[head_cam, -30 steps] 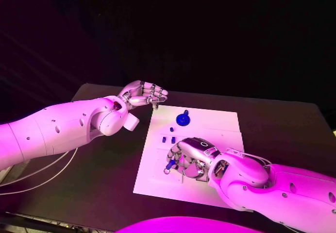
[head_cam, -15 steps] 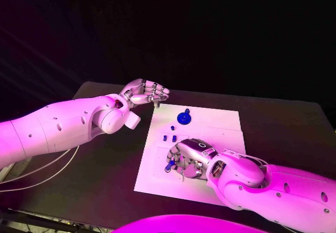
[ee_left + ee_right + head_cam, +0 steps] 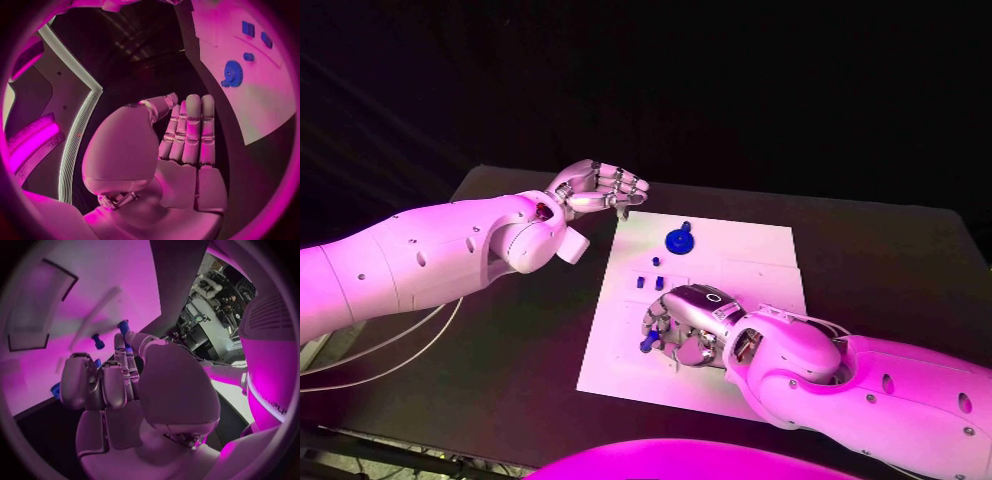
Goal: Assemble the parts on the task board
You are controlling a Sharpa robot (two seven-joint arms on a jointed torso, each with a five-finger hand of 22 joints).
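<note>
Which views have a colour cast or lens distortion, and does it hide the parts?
Head view: magenta cast, yet the blue gear stands out on the task board. Left wrist view: fisheye bends the board's edge. Right wrist view: the right hand covers some blue parts.

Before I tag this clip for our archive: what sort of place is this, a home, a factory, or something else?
Most likely a robotics lab or demo bench, not a home. A black table carries a white task board with small blue parts, such as a blue gear. The right wrist view shows a desk and cluttered equipment behind, under white lighting.
</note>
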